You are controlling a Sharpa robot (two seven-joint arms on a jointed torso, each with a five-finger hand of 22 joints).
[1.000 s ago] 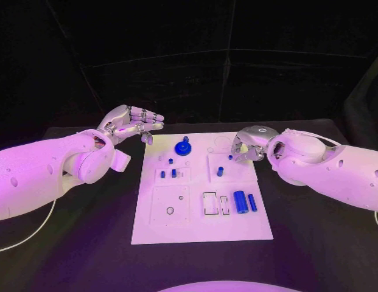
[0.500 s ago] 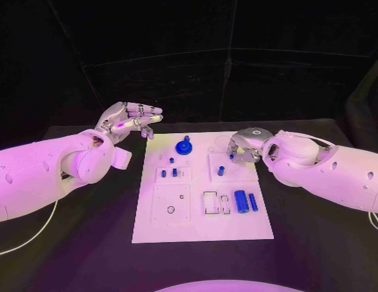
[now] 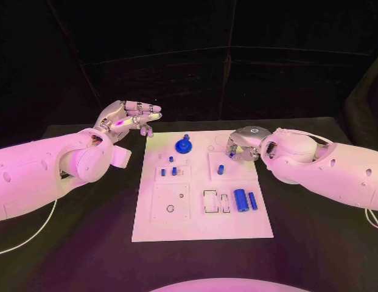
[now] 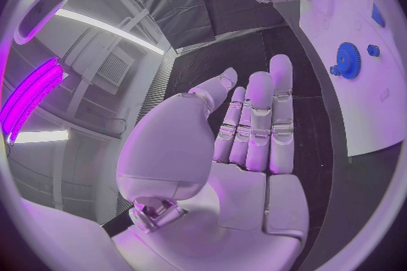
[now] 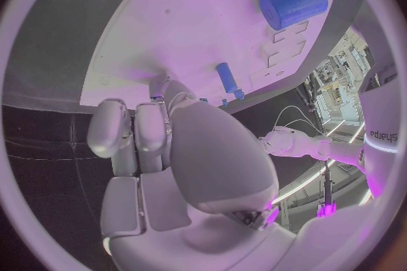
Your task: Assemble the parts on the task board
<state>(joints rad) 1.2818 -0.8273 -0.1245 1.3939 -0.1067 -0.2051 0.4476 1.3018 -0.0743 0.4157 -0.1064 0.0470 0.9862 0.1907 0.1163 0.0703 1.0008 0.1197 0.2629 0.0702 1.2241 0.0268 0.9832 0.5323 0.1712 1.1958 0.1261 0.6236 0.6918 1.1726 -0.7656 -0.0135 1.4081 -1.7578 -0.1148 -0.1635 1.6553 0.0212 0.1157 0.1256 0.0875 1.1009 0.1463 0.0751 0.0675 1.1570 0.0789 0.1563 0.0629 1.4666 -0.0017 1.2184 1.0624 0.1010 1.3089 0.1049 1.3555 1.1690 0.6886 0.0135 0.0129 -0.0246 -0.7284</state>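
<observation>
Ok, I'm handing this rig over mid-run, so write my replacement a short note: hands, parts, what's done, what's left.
Left hand: raised beyond the task board's far left corner, palm empty in its wrist view, fingers apart.
Right hand: low over the board's far right area, fingers curled around a small blue part; whether it grips it cannot be told.
On the board: blue gear at the far middle, small pegs left of centre, two blue cylinders lying near right.
Left: the cylinders look unplaced.

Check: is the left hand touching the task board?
Apart. In the head view the left hand hangs beyond the task board corner, raised well above the board.
</observation>
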